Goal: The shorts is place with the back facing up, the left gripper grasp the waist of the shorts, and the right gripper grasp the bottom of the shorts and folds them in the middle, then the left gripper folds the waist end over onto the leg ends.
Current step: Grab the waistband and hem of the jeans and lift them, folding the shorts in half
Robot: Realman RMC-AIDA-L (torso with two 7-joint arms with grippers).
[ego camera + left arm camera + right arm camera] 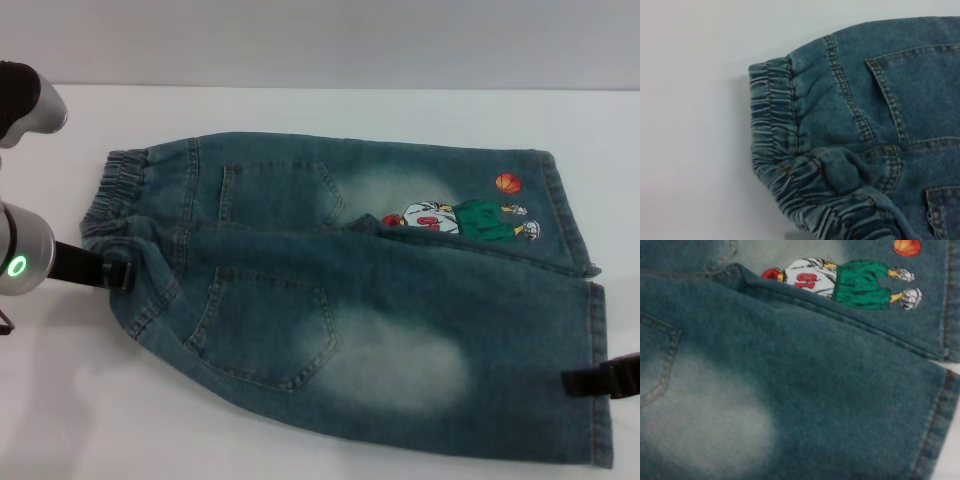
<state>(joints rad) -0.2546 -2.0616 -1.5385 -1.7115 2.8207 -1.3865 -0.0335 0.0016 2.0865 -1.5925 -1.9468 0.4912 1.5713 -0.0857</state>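
Observation:
The blue denim shorts lie back up on the white table, both back pockets showing. The ruffled waist is at the left, and it bunches near my left gripper, which meets its near corner. The waist shows in the left wrist view, with its near part crumpled. The leg ends are at the right. The near leg overlaps the edge of the far leg, which carries the cartoon print and an orange basketball. My right gripper hovers open above the near leg's hem. The print shows in the right wrist view.
The white table extends around the shorts, with bare surface to the left and front left. A pale wall rises behind the table's far edge. Part of the left arm shows at the upper left.

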